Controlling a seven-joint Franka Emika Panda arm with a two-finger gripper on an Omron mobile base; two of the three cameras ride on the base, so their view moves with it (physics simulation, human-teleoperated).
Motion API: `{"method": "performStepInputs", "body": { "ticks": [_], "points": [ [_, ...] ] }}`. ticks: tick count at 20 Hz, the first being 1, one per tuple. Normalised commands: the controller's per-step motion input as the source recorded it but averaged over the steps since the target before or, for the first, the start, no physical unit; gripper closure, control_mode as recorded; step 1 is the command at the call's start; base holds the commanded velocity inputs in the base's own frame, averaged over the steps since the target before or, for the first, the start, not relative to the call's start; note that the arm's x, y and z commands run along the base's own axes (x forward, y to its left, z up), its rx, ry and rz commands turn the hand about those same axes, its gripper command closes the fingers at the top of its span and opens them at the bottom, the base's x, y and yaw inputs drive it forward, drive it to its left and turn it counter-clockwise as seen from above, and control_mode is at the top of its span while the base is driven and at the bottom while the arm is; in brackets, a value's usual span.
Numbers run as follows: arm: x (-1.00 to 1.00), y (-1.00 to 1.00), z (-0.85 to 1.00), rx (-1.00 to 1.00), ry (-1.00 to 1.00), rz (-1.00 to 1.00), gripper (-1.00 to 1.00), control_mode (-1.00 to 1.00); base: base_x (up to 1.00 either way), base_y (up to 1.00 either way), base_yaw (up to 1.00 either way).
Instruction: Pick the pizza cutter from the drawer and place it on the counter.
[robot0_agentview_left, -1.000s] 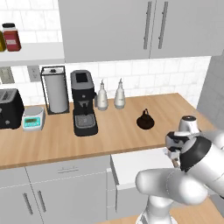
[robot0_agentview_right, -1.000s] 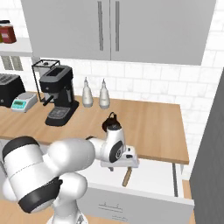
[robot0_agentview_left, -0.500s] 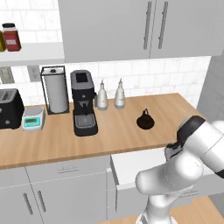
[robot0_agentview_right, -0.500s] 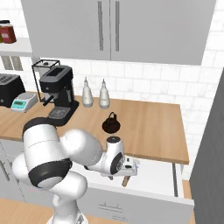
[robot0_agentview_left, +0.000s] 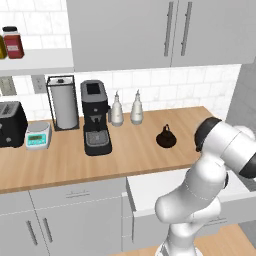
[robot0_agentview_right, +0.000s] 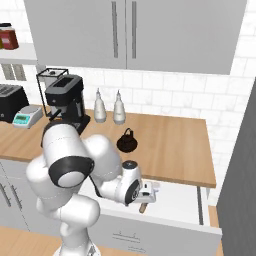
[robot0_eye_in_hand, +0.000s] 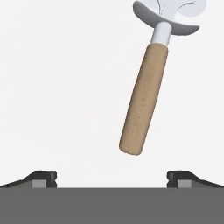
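Gripper (robot0_eye_in_hand: 112, 177) over open drawer (robot0_agentview_right: 172, 202), fingers spread wide, holding nothing.
Pizza cutter (robot0_eye_in_hand: 146, 94) lies on drawer floor just beyond fingertips (robot0_eye_in_hand: 43, 177), handle toward them, untouched.

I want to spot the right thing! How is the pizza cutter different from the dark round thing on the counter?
The wooden-handled, silvery-wheeled pizza cutter lies flat in the white drawer; the squat dark round knobbed object stands upright on the light-brown wooden counter. The cutter is long and pale, the knobbed object short and black. Both are small.
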Motion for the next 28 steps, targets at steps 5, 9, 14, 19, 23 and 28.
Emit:
{"method": "performStepInputs", "body": {
  "ticks": [5,9,14,19,23,28],
  "points": [
    [0.24,-0.31,-0.06,0.04,0.00,0.00,-1.00,-1.00,0.00,0.00,0.00],
    [0.15,-0.28,-0.24,0.00,0.00,0.00,-1.00,-1.00,0.00,0.00,0.00],
    [0.22,-0.16,-0.31,0.00,0.00,0.00,-1.00,-1.00,0.00,0.00,0.00],
    [0.13,-0.15,-0.14,0.00,0.00,0.00,-1.00,-1.00,0.00,0.00,0.00],
    [0.03,-0.19,-0.15,0.00,0.00,0.00,-1.00,-1.00,0.00,0.00,0.00],
    [0.00,-0.18,-0.27,0.00,0.00,0.00,-1.00,-1.00,0.00,0.00,0.00]
  ]
}}
